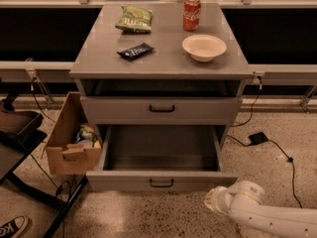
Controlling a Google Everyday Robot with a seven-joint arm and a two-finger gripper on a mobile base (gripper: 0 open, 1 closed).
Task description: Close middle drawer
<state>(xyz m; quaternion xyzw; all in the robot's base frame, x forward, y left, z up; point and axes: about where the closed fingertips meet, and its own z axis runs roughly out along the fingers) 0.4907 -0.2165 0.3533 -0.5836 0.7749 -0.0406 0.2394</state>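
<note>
The middle drawer (pixel 161 181) is pulled far out of the grey cabinet (pixel 161 66). It is a shallow, empty grey tray with a small black handle in the centre of its front. The taller front with a black handle (pixel 162 108) above it is shut. The lowest front is hidden under the open drawer. My white arm reaches in from the lower right, and its gripper end (pixel 214 202) is just below and beside the right corner of the drawer's front.
On the cabinet top are a chip bag (pixel 134 18), a dark snack bar (pixel 135 51), a red can (pixel 191 14) and a white bowl (pixel 204 47). A cardboard box (pixel 69 140) stands left of the drawer. A black frame (pixel 20 148) is further left. Cables (pixel 270 145) lie on the right floor.
</note>
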